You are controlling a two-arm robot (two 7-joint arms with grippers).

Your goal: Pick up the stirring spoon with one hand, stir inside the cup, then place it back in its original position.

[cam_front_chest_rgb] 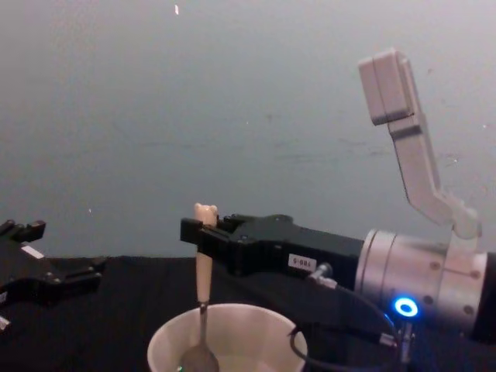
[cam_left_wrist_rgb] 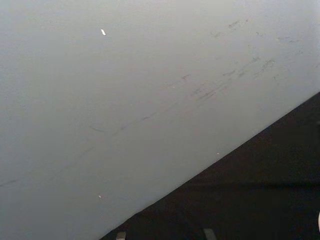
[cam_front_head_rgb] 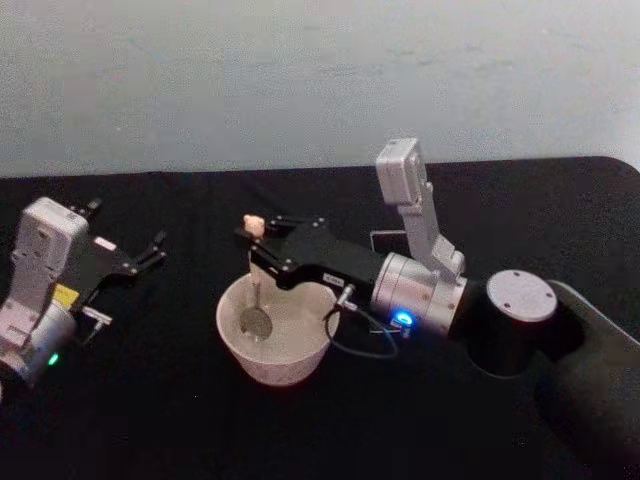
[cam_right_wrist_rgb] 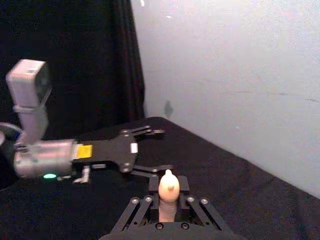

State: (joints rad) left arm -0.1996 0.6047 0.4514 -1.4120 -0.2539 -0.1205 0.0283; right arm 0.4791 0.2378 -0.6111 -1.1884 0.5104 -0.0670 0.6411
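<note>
Cream cup (cam_front_head_rgb: 278, 366) on black table (cam_front_head_rgb: 150, 420)

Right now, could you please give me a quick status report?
Right gripper shut on stirring spoon, bowl down in cup. Left gripper open, parked left. Nothing blocking.

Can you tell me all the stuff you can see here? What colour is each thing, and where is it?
stirring spoon: one, shiny bowl and cream handle with a little head on top, standing upright with its bowl down inside the cup.
cup: one, cream-white, on the table near the middle.
holder box: one, dark, behind the right arm, mostly hidden.
table: one, black cover.
wall: one, pale grey, behind the table.
right gripper: one, black, over the cup's far rim, shut on the spoon's handle.
left gripper: one, black, fingers open, off to the left and apart from the cup, holding nothing.
</note>
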